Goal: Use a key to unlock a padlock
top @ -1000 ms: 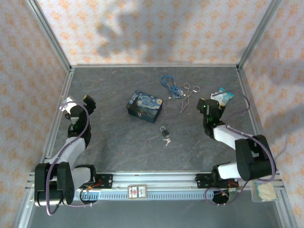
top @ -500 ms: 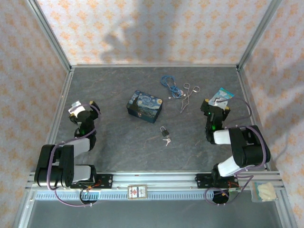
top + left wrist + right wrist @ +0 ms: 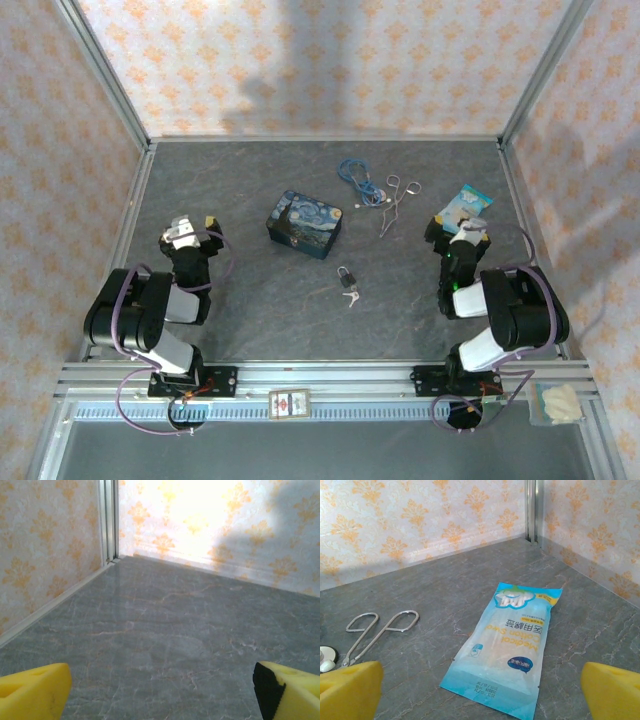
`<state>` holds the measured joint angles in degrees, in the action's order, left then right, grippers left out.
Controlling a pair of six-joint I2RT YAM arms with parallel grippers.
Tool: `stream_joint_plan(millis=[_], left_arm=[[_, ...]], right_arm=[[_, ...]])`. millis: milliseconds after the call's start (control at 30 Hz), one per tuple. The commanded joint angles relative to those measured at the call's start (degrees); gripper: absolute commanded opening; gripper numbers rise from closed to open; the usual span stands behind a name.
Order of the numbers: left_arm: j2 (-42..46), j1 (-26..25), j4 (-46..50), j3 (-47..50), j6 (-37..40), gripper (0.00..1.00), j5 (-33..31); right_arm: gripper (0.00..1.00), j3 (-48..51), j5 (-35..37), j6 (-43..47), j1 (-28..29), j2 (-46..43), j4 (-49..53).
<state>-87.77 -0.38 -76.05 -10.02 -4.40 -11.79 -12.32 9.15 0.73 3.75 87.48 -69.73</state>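
Padlock, tiny and near-black with a thin metal shackle loop (image 3: 345, 273), lies mid-table, well apart from both arms. The tiny pale silvery-tan key (image 3: 351, 297) lies just beside it on the near side; from above I cannot tell whether the two touch.

The left gripper (image 3: 195, 226) hangs released over bare table, its yellow pads (image 3: 30, 692) spread wide with nothing between them. The right gripper (image 3: 458, 232) is likewise spread and empty, near the pale blue cotton-swab packet (image 3: 507, 645) and the silver ring-handled scissors (image 3: 380, 630).

The blue starry-night painted tin box (image 3: 304, 222) sits near the padlock on its far side, so a reach over the lock may knock it. A free padlock will likely twist away when the key is pushed in. The flat key may skid from the pads.

The grey marble-patterned table (image 3: 260, 310) looks smooth. Orange-motif wallpaper walls (image 3: 300, 60) and aluminium frame posts (image 3: 100, 75) enclose it.
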Motion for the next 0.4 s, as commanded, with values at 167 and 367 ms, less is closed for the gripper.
stream_joint_plan(millis=[167, 367], left_arm=[[-0.22, -0.32, -2.58, -0.58, 1.28, 0.96, -0.14], [-0.12, -0.3, -2.42, -0.7, 1.11, 0.97, -0.23]], right_arm=[[1.0, -0.12, -0.27, -0.07, -0.14, -0.3, -2.84], [1.0, 0.2, -0.47, -0.1, -0.21, -0.59, -2.89]])
